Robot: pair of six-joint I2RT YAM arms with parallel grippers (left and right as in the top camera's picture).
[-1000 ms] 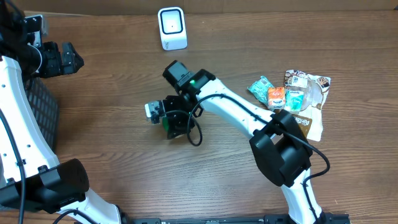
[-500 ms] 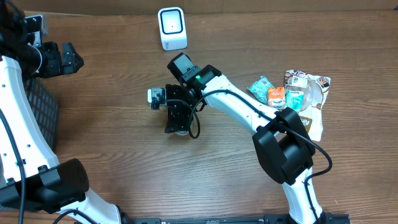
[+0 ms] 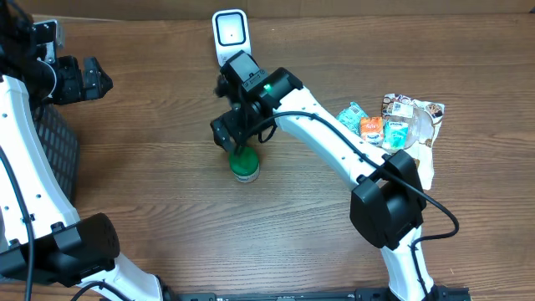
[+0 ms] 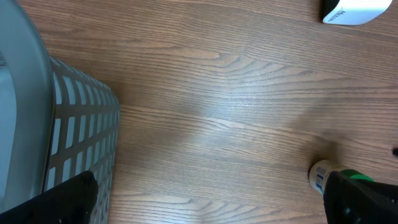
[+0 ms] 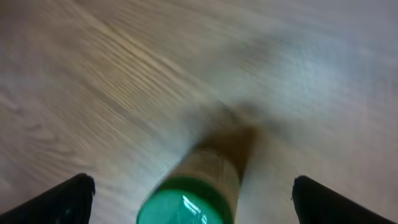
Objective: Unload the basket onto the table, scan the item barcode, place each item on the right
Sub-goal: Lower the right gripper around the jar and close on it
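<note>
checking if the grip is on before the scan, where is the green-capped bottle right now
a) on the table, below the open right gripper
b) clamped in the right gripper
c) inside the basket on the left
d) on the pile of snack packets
a: the green-capped bottle sits on the table, and the right gripper is above it with its fingers spread wide, clear of the cap.

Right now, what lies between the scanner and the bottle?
In the overhead view, the open right gripper hangs between them, just above the bottle, with the scanner beyond it.
</note>
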